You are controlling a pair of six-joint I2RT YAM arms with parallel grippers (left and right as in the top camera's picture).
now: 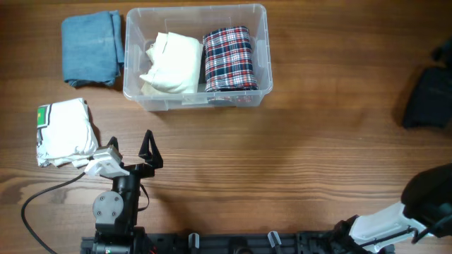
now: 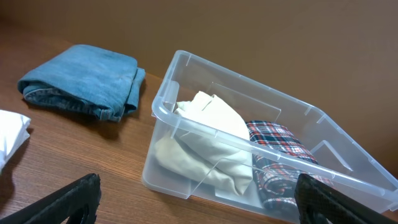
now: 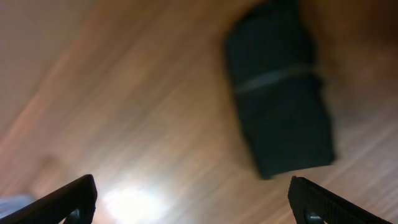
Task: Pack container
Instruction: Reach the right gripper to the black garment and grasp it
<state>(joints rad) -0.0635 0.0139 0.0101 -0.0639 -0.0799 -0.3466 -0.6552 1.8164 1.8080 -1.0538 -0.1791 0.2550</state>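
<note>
container [image 1: 262, 42]: clear, colourless plastic; the wood tone shows through its walls
cream garment [image 1: 173, 62]: plain cream, no pattern
plaid garment [image 1: 229, 58]: checks of red, white and dark navy
folded jeans [image 1: 90, 48]: faded mid-blue denim, paler along the seams
white garment [image 1: 67, 134]: plain white, with a small green patch at one corner
black garment [image 1: 429, 99]: solid black; a faint lighter band crosses it in the blurred right wrist view
table [image 1: 318, 141]: warm brown wood with darker grain streaks
left gripper [image 1: 150, 149]: black fingers on a pale grey mount
right gripper [image 3: 199, 202]: black fingers
</note>
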